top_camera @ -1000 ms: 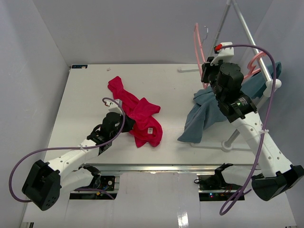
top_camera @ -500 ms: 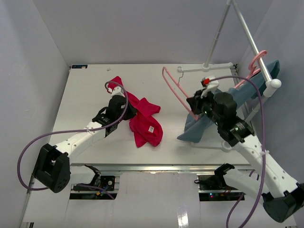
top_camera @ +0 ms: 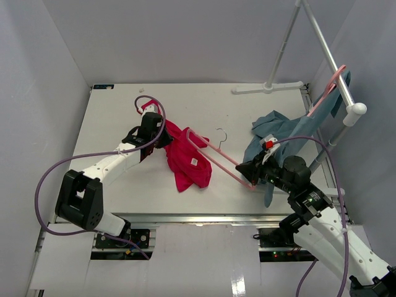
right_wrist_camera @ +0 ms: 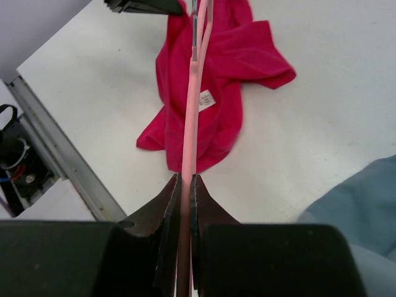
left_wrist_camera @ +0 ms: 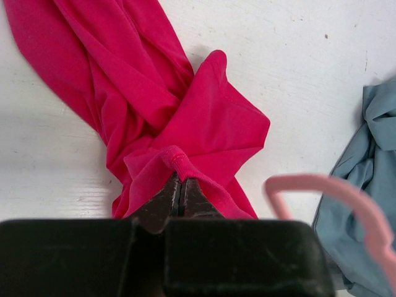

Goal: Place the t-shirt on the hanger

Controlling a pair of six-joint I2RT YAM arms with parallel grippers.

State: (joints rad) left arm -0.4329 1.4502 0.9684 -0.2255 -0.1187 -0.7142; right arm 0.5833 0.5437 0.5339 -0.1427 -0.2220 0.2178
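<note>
- Left claw (left_wrist_camera: 180,190) is shut tight. It pinches a little fold of the soft crimson-red t-shirt (left_wrist_camera: 185,117).
- Where is the shirt?
- It lies in a crumpled heap on the white table (top_camera: 111,111), a bit left of the middle. Its small white label (right_wrist_camera: 206,99) faces up.
- And the thin pale-pink plastic hanger (right_wrist_camera: 192,124)?
- The right claw (right_wrist_camera: 184,185) has it. That claw is closed almost all the way on one end of the hanger. It holds the hanger low and tilted. The far end reaches over the red shirt, close to the left claw.
- Does the hanger touch the shirt?
- I cannot tell. It is over the cloth, that is all I can see.
- So is the shirt on the hanger?
- No, not yet. No part of the hanger is inside the shirt. The shirt is bunched up and I see no open hole for the hanger to go in.
- What is done, then?
- I think only the grabbing. One claw has the shirt and the other has the hanger. The hard part is left: open up the shirt, slide the hanger in, and get both shoulders to sit on it.
- What else is there?
- A blue-grey garment (top_camera: 272,133) on the right. It hangs from another pink hanger (top_camera: 325,93) on the silver-white rack pole (top_camera: 325,49), and its bottom droops onto the table. It is well apart from the red shirt.
</note>
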